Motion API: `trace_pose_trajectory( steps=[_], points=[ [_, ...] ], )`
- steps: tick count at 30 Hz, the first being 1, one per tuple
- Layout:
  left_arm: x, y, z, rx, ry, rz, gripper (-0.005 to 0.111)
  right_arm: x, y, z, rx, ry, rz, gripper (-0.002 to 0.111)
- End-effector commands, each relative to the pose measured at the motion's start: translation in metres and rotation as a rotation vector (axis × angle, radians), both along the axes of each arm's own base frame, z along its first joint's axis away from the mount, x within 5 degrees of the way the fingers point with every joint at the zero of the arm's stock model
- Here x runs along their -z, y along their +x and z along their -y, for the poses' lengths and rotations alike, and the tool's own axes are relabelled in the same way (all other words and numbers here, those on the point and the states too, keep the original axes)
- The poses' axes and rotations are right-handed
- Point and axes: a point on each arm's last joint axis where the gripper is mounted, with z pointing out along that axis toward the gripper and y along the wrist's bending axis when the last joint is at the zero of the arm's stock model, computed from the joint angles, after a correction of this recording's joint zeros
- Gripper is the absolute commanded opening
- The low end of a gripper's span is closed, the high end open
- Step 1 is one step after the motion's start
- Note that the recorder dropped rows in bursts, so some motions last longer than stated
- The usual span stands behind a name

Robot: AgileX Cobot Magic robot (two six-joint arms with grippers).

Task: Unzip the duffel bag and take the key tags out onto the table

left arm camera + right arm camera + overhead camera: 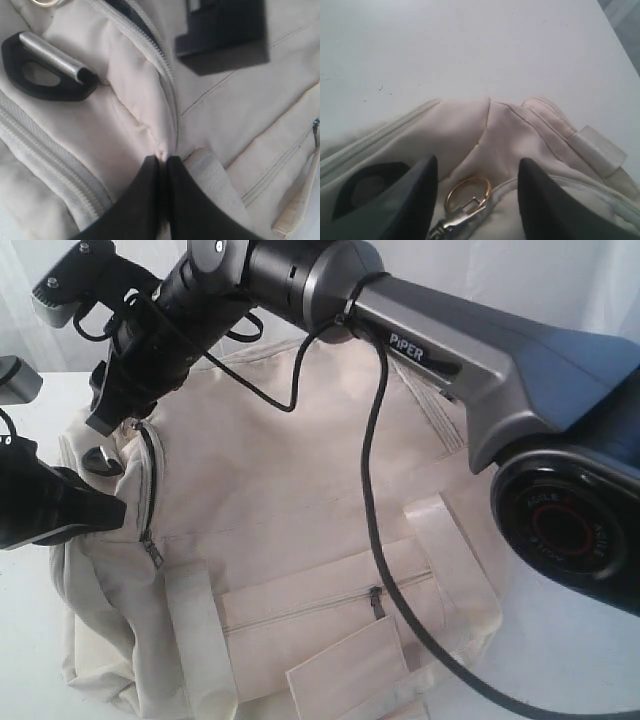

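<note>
**A:** Right arm (480, 370) hogs the front of the shot lol. Where's the duffel bag (300, 470)?

**B:** Sitting on the white desk (470, 45). Left end effector (162, 161) is closed, pinching its fabric right beside the zip. Right end effector (477, 162) is spread open over a gold ring (468, 192).

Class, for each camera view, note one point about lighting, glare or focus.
Exterior view: the table is washed out to near-white, and the near arm looms large. Left wrist view: the shut jaws are a blurred dark mass; a glare streak runs along the black fitting and its metal bar. Right wrist view: the open jaws and the gold ring are soft; the table is evenly lit.
</note>
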Motion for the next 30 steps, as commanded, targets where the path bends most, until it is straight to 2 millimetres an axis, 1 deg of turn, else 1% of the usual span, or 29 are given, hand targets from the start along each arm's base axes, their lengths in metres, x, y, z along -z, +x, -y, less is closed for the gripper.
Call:
trace_pose_trajectory(
  steps=[1,6,8,14,19,22,30],
  points=[
    [0.002,-0.006,0.003,0.027,-0.017,-0.039,0.000,0.004,0.003,-0.003,0.011,0.014,0.002,0.048],
    [0.002,-0.006,0.003,0.028,-0.017,-0.040,0.000,0.011,0.004,-0.004,0.023,0.005,-0.020,0.047],
    [0.002,-0.006,0.003,0.028,-0.017,-0.040,0.000,0.014,0.004,-0.005,0.023,0.000,-0.024,0.044],
    [0.002,-0.006,0.003,0.028,-0.017,-0.040,0.000,0.019,0.002,-0.003,0.003,-0.045,-0.052,0.020],
    [0.002,-0.006,0.003,0.028,-0.017,-0.040,0.000,0.019,0.001,-0.003,0.001,-0.048,-0.055,0.001],
    [0.002,-0.006,0.003,0.028,-0.017,-0.040,0.000,0.017,0.003,-0.003,0.004,-0.042,-0.047,0.000],
    [0.002,-0.006,0.003,0.027,-0.019,-0.041,0.000,-0.006,0.004,-0.001,0.027,0.032,0.014,0.000]
  ],
)
